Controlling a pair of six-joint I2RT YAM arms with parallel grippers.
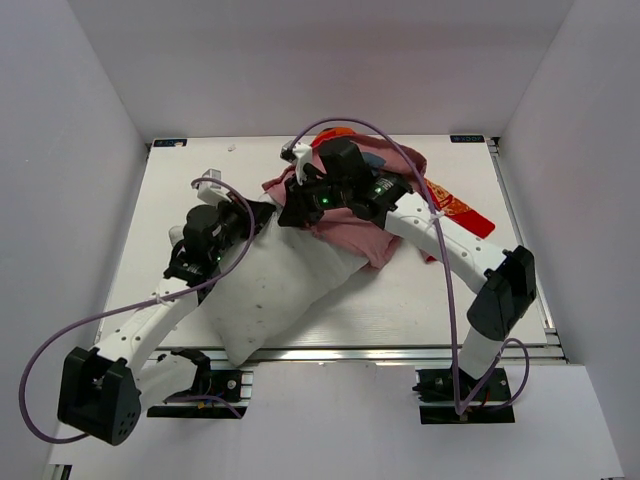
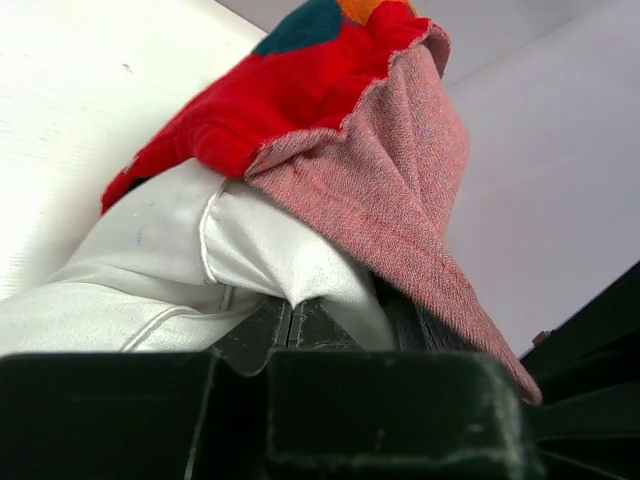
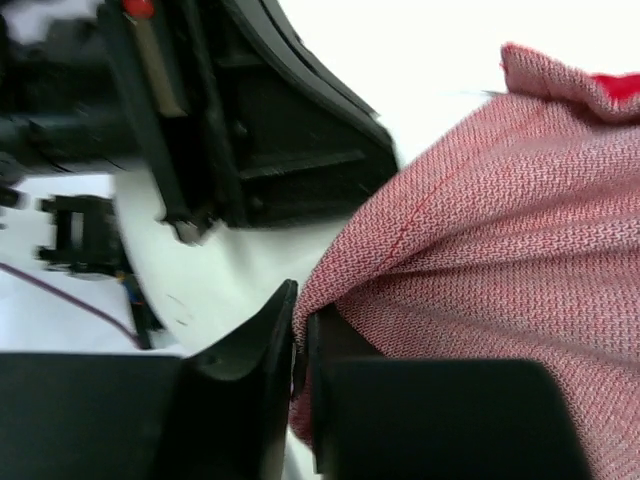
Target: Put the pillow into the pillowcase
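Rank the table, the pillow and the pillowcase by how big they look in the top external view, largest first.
1. Table, clearly the largest.
2 and 3. Pillow and pillowcase look about alike. Both are partly covered and they overlap, so I leave them unranked.

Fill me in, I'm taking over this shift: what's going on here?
A robot is putting a white pillow into a red pillowcase on the table. The left claw is shut on the pillow's fabric, the right claw on the pillowcase's edge. Only the pillow's far end is covered; most lies bare.
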